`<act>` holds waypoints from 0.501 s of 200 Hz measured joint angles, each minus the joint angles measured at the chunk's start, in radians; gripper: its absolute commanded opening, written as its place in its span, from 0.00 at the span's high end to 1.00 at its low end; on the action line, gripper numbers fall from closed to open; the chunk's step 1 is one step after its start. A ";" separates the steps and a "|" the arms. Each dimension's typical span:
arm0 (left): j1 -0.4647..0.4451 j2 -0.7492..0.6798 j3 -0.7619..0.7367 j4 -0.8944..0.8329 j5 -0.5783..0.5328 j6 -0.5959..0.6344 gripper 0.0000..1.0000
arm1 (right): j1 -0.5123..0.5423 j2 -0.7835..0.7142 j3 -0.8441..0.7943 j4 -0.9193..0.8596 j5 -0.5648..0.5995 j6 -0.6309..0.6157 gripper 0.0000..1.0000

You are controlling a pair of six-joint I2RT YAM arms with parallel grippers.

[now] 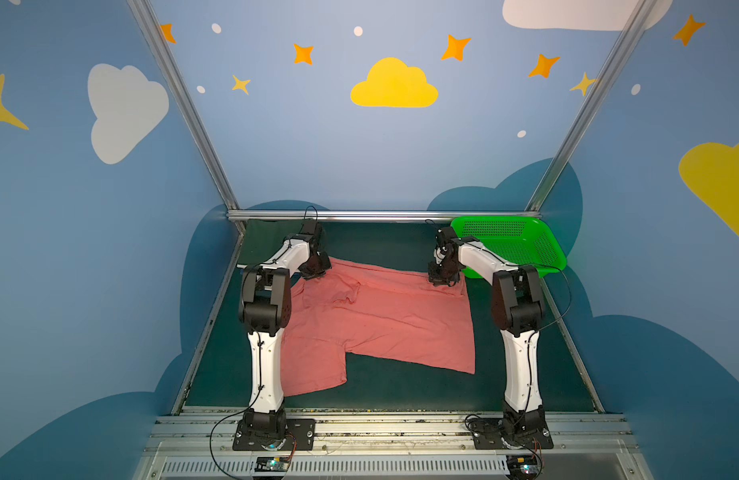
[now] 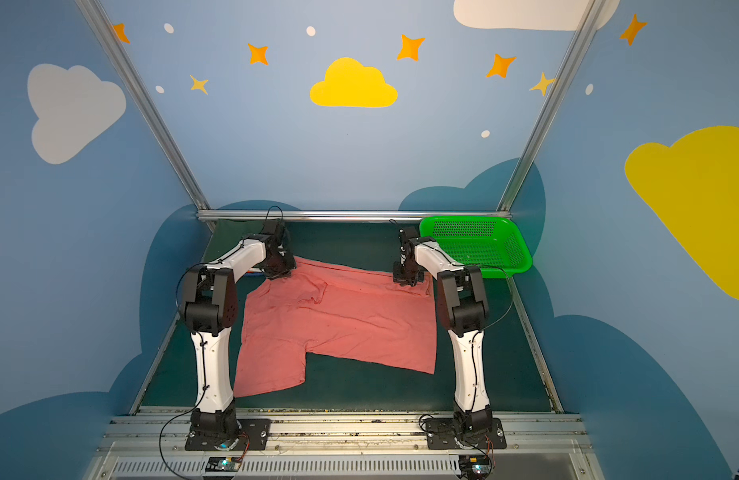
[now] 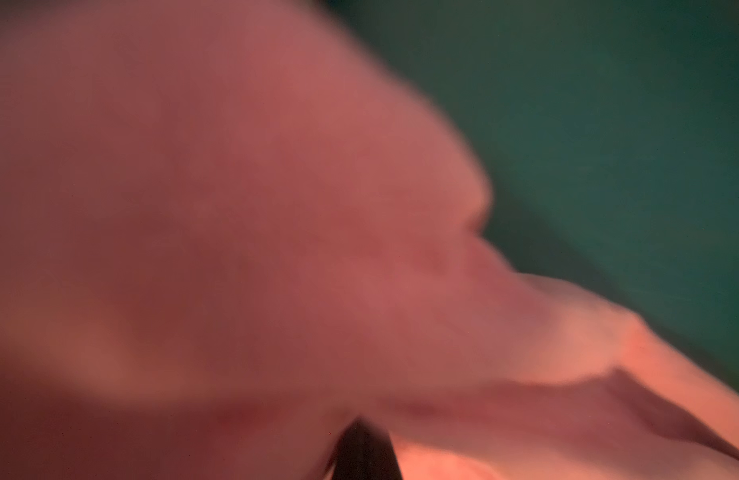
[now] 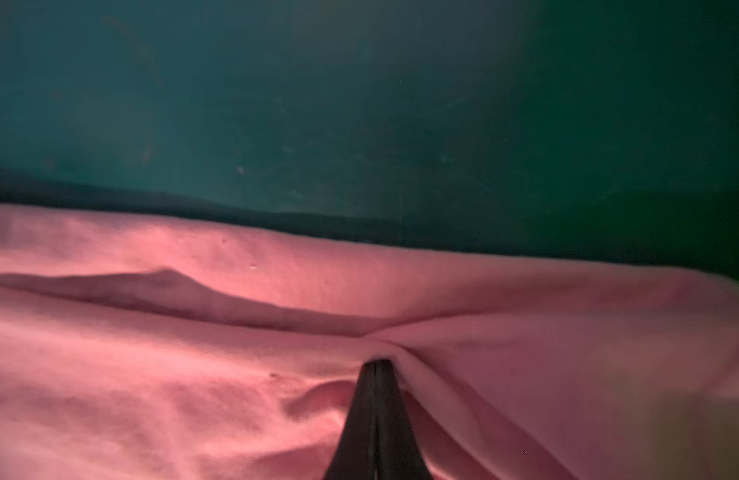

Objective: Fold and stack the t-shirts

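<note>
Across the dark green worktop [image 1: 401,390] a pink shirt [image 1: 380,324] lies spread and rumpled, running from both sets of jaws toward the arm bases. The left gripper [image 1: 316,274] is down on the shirt's far left corner and the right gripper [image 1: 441,281] on its far right corner. They are well apart, with the shirt's far edge stretched between them in both top views.

From the right wrist, the right gripper [image 4: 378,365] has its jaws pressed together on a pinch of pink cloth. Creases fan out from the tip, and bare worktop lies just beyond the hem.

The left wrist view is badly blurred. Pink cloth [image 3: 235,208] bulges up close to the lens, and only a dark sliver of the left gripper [image 3: 361,436] shows. Its jaws look closed, with cloth bunched over them.

Just beyond the left jaws, in the far corner, lies a folded dark green cloth [image 1: 262,239]. Just to the outer side of the right jaws sits a green basket [image 1: 555,253], touching the right arm's outline in a top view; I cannot tell whether it really touches the arm. A loose flap of the shirt is folded over near the left jaws.
</note>
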 measured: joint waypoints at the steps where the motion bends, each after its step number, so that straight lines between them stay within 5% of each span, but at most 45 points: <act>1: 0.001 0.004 0.000 0.000 0.000 -0.003 0.95 | 0.000 0.001 0.003 -0.001 0.000 0.000 1.00; 100: 0.097 0.001 -0.029 0.075 0.069 -0.128 0.95 | 0.007 0.261 0.458 -0.195 0.038 0.014 1.00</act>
